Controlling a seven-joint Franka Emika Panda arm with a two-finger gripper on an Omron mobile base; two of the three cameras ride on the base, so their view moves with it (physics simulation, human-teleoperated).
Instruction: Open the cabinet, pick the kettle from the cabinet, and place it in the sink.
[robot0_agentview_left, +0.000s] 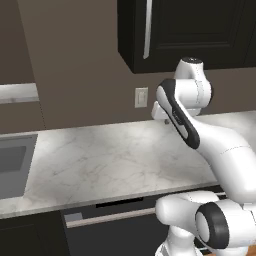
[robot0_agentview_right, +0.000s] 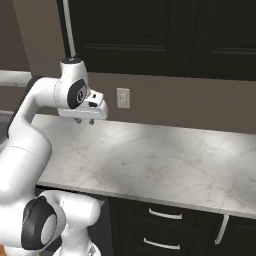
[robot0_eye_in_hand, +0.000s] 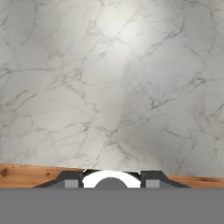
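The black upper cabinet (robot0_agentview_left: 200, 30) hangs shut on the wall, its long silver handle (robot0_agentview_left: 147, 30) at the door's left edge; the right base view shows the cabinet (robot0_agentview_right: 130, 30) and its handle (robot0_agentview_right: 70, 32) too. The kettle is hidden. The grey sink (robot0_agentview_left: 12, 165) is set into the marble counter (robot0_agentview_left: 110, 160) at far left. My gripper (robot0_agentview_right: 84, 121) points straight down, a short way above the counter and below the handle. It is open, with nothing between its fingers. In the hand view the gripper (robot0_eye_in_hand: 111, 183) looks onto bare marble.
A white wall outlet (robot0_agentview_right: 123, 98) sits on the brown wall just right of the gripper. Black base drawers with short handles (robot0_agentview_right: 165, 215) run under the counter. A pale ledge (robot0_agentview_left: 17, 92) juts from the wall above the sink.
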